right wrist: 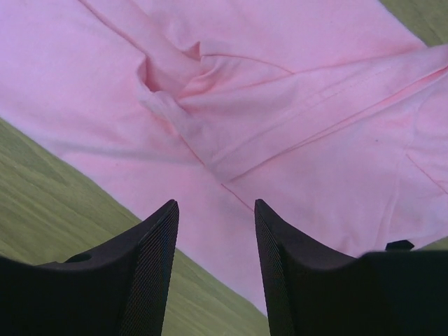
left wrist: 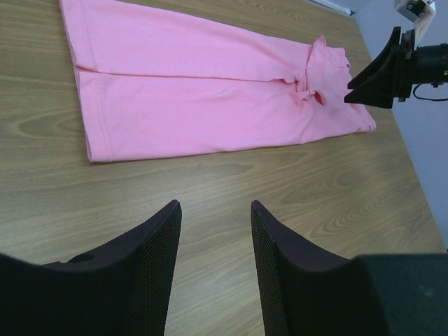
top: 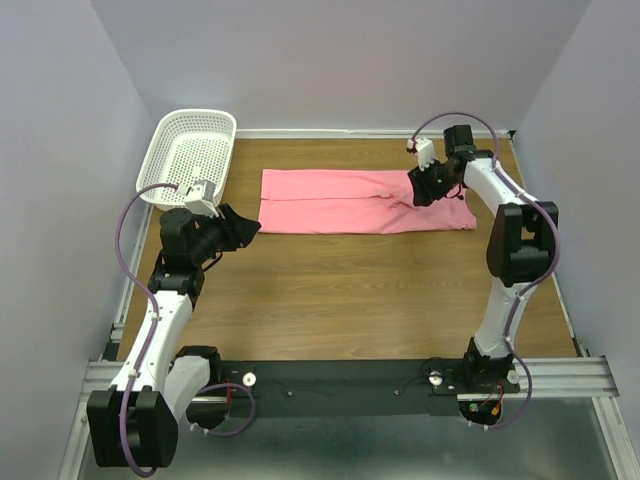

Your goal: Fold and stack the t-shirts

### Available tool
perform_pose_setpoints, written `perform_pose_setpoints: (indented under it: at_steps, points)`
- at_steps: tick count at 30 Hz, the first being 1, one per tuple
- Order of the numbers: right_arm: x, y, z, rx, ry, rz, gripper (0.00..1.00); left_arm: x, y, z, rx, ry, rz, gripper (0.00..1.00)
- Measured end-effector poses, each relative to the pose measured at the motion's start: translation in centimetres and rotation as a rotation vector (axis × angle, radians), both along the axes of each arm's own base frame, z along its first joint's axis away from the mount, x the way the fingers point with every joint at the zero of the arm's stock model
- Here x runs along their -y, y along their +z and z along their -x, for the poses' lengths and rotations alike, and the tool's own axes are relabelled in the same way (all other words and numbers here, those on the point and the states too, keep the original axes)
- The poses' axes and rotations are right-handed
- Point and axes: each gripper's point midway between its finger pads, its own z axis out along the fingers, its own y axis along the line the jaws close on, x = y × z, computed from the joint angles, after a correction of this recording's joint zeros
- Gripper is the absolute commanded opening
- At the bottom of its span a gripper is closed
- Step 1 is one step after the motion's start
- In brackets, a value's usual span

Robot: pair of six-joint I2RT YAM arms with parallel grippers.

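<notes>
The pink t-shirt [top: 345, 202] lies on the wooden table, folded lengthwise into a long strip with both sleeves tucked in. It also shows in the left wrist view [left wrist: 203, 98] and the right wrist view [right wrist: 280, 105]. A small bunched wrinkle [right wrist: 168, 84] sits near its right end. My left gripper [top: 243, 228] is open and empty, hovering over bare wood just left of the shirt's left end. My right gripper [top: 421, 190] is open and empty, just above the shirt's right part near its front edge.
A white plastic mesh basket [top: 190, 155] stands at the back left corner, behind the left arm. White walls close the table at the back and both sides. Bare wood [top: 340, 290] lies between the shirt and the arm bases.
</notes>
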Motion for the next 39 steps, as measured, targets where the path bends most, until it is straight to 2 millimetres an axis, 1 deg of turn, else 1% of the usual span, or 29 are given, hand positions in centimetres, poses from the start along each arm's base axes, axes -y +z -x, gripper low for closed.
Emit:
perform_pose_setpoints:
  at_steps: [7,11,14,18,23,26,37,39]
  points:
    - [-1.6,-0.9,0.4,-0.013,0.037,0.045,0.56,0.1,0.0,0.0,0.002,-0.004,0.002,0.52]
    - [-2.1,-2.2,0.2,-0.030,0.041,0.092,0.57,0.1,0.1,0.0,0.005,-0.005,0.002,0.52]
    - [-1.9,-3.6,0.1,-0.052,0.025,0.138,0.57,0.1,0.1,0.0,0.006,-0.006,0.002,0.52]
    - [-1.2,-4.2,-0.4,-0.054,-0.001,0.189,0.57,0.3,0.3,0.1,0.012,-0.017,0.006,0.52]
    - [-0.6,-4.1,-1.6,-0.022,-0.032,0.243,0.57,0.5,0.4,0.1,0.015,-0.026,0.008,0.52]
    - [-0.6,-4.0,-2.3,-0.002,-0.043,0.265,0.57,0.5,0.4,0.1,0.017,-0.026,0.008,0.52]
    - [-2.8,-2.8,-6.1,0.105,-0.057,0.331,0.57,0.5,0.4,0.1,0.017,-0.026,0.010,0.52]
    - [-3.5,-2.5,-7.1,0.130,-0.059,0.340,0.57,0.5,0.4,0.1,0.017,-0.026,0.011,0.52]
